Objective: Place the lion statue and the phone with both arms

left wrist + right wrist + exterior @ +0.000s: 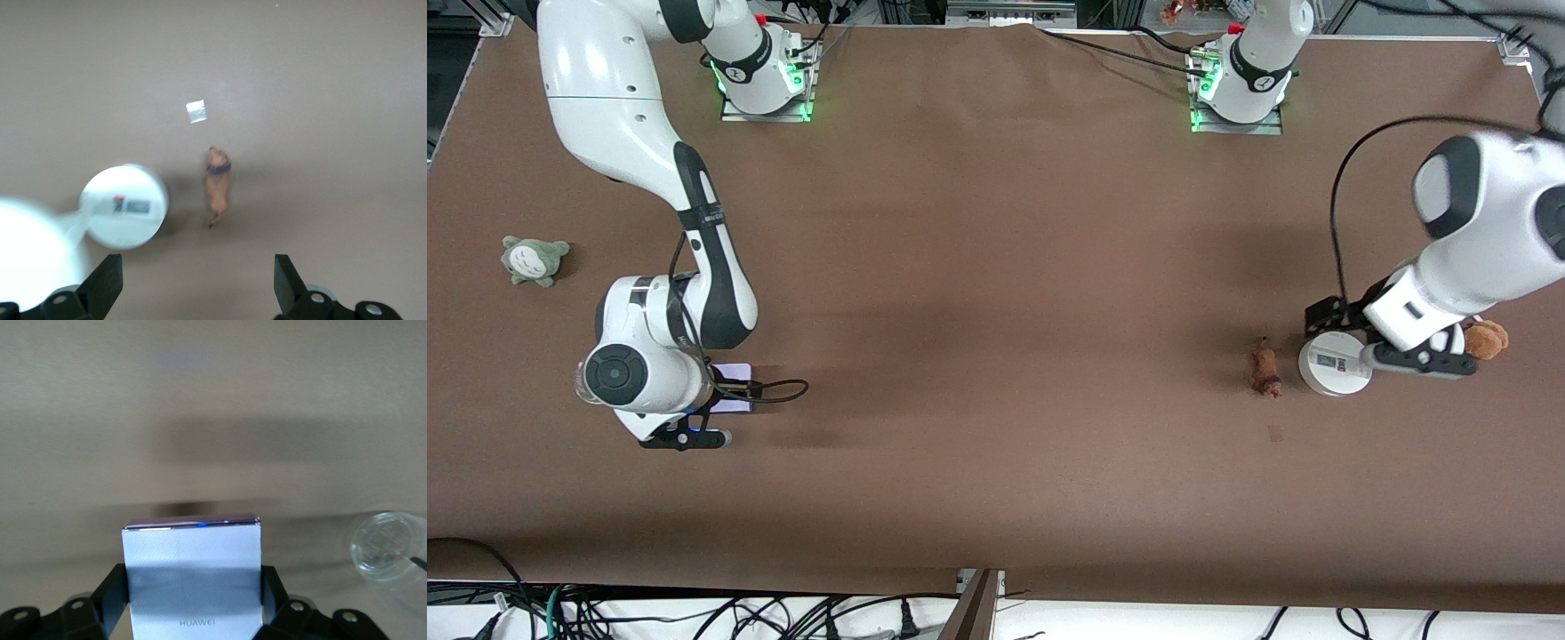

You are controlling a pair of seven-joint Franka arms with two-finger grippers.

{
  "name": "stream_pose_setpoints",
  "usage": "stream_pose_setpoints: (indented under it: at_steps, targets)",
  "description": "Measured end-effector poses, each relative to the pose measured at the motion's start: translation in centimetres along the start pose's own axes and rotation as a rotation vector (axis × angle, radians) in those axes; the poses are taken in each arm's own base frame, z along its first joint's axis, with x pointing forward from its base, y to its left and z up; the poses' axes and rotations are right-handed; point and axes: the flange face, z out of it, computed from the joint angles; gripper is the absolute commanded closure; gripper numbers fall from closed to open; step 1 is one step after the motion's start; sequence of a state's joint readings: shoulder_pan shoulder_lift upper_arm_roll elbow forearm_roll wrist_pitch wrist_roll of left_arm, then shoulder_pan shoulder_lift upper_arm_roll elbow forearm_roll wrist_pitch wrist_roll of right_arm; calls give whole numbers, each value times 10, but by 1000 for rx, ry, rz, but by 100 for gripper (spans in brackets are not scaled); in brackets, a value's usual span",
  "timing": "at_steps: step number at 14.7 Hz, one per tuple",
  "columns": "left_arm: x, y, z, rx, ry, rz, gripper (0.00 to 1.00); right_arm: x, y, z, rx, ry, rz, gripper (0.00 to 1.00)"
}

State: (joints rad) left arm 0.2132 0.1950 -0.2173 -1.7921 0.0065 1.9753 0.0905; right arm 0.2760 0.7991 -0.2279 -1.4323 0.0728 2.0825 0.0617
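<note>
The lion statue (1264,371) is a small orange-brown figurine lying on the table at the left arm's end, beside a white round stand (1334,363). It also shows in the left wrist view (218,187). My left gripper (1423,360) hangs open and empty over the spot between the stand and a brown plush; its gap (198,293) holds nothing. My right gripper (685,436) is shut on the pale lavender-white phone (735,388) and holds it low over the table at the right arm's end. In the right wrist view the phone (193,547) sits between the fingers (112,593).
A round brown plush (1485,340) lies beside the left gripper. A grey-green plush (534,260) lies near the table edge at the right arm's end. A clear glass cup (387,543) stands near the right gripper. A small pale patch (196,111) marks the table near the lion.
</note>
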Motion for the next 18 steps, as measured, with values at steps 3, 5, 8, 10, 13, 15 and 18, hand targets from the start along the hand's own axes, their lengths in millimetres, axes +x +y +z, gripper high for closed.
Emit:
stream_pose_setpoints:
  at_steps: [3,5,8,10,13,15,18]
  targets:
    - [-15,-22,-68,14,-42,-40,0,0,11,4,1,-7,14,79]
    - [-22,-33,-103,38,-63,-56,0,0,16,5,2,-9,20,79]
    - [-34,-46,-131,57,-71,-89,0,0,17,7,2,-10,21,79]
    - [-41,-50,-141,62,-68,-118,0,1,19,11,1,-5,22,79]
    - [-40,-51,-142,64,-55,-130,0,3,20,19,-1,3,14,79]
    - [-38,-54,-137,64,-58,-136,0,4,23,22,-1,9,13,79]
    - [-36,-57,-134,77,-59,-135,0,5,26,26,-2,11,13,74]
